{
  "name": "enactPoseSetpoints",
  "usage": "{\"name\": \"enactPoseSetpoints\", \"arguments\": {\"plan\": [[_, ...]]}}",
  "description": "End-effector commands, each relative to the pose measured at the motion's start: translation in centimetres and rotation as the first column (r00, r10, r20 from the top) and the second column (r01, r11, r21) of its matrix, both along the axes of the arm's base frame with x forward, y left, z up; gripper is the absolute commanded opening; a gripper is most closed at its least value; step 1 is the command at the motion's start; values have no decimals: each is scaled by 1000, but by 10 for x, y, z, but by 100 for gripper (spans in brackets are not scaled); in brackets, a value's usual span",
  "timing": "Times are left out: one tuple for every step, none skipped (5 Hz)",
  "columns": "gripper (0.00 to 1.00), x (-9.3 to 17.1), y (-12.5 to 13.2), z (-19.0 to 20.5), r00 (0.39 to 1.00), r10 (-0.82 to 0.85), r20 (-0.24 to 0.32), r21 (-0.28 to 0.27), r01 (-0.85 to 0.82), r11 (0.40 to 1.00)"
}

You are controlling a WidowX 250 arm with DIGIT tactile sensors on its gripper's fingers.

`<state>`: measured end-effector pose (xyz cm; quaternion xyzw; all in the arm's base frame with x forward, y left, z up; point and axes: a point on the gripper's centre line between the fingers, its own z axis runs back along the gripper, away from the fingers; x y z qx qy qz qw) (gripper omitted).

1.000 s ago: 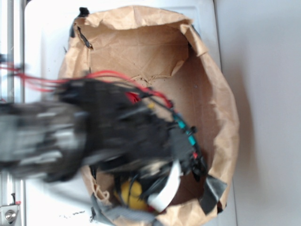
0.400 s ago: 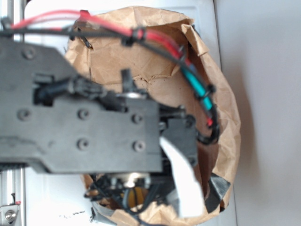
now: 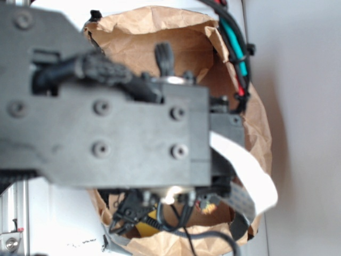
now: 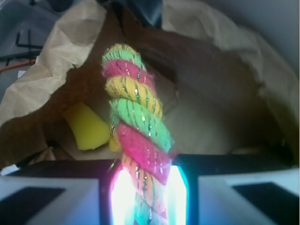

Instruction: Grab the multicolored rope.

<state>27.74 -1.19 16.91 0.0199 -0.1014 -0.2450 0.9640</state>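
Claw: gripper (image 4: pixel 145 197) clamped on the rope (image 4: pixel 136 126).
Rope: held at 6 o'clock, free end toward 12, above the bag (image 4: pixel 225 117).
Tip: lift straight, grip firm, clear of the sponge (image 4: pixel 86 126).

From my wrist view the multicolored rope (image 4: pixel 136 131) is a thick twisted cord of green, pink-red and yellow-orange strands, flecked with glittery thread. It stands nearly upright, leaning slightly left toward its top end, which is green and fuzzy. Its lower part sits at the bottom centre of that view between two bright glowing edges, and the strands there look washed out. I can't pick it out in my exterior view.
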Motion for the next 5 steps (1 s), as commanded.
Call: {"name": "enactPoseSetpoints", "arguments": {"plan": [[0, -7, 10, 35, 963, 269, 3, -19, -269, 963], [0, -15, 25, 45, 940, 340, 28, -36, -339, 940], [0, -27, 32, 48, 936, 346, 60, -50, -343, 938], [0, -27, 32, 48, 943, 328, 62, -70, -323, 944], [0, -26, 29, 47, 942, 329, 63, -73, -324, 943]]}}
